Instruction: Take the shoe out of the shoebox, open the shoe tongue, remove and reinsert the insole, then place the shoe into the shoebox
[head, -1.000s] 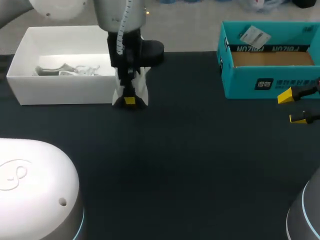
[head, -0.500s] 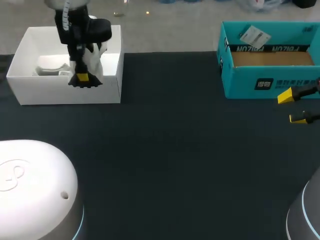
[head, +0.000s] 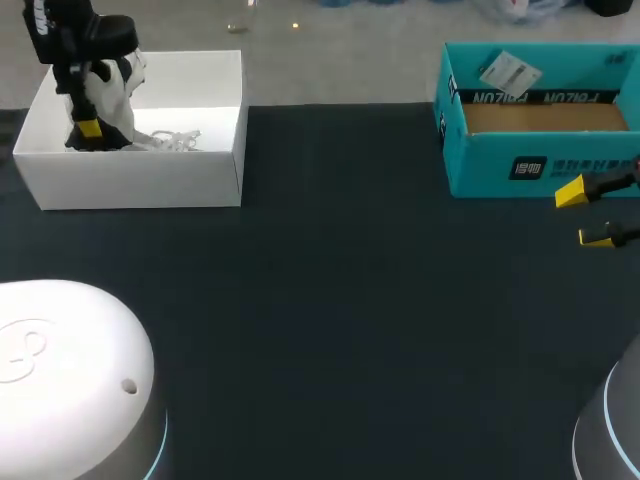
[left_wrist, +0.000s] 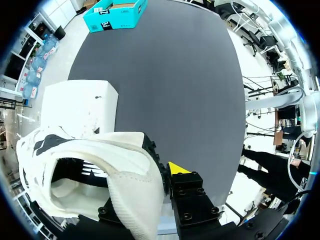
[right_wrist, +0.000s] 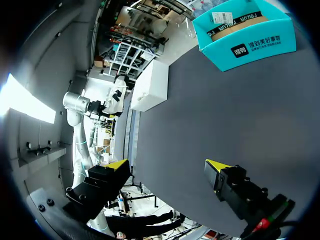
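Left gripper (head: 89, 128), clamped on the white shoe (head: 112, 98), holds it roughly upright over the left end of the white shoebox (head: 140, 186), at the table's ten o'clock. Right gripper (head: 592, 214), fingers spread wide, sits at three o'clock, well apart.

The left arm (head: 75, 35) comes in at the far left, its black wrist pointing straight down with the fingers vertical. The left jaws are closed on the shoe (head: 112, 95), pinching its collar from two sides and holding it hanging. One yellow tip (head: 89, 128) shows on the near side; the wrist view shows that tip against the outer wall, the other covered by the shoe. The right arm (head: 612, 184) enters at the right edge, fingers roughly level. The right jaws are spread wide, with nothing between them.
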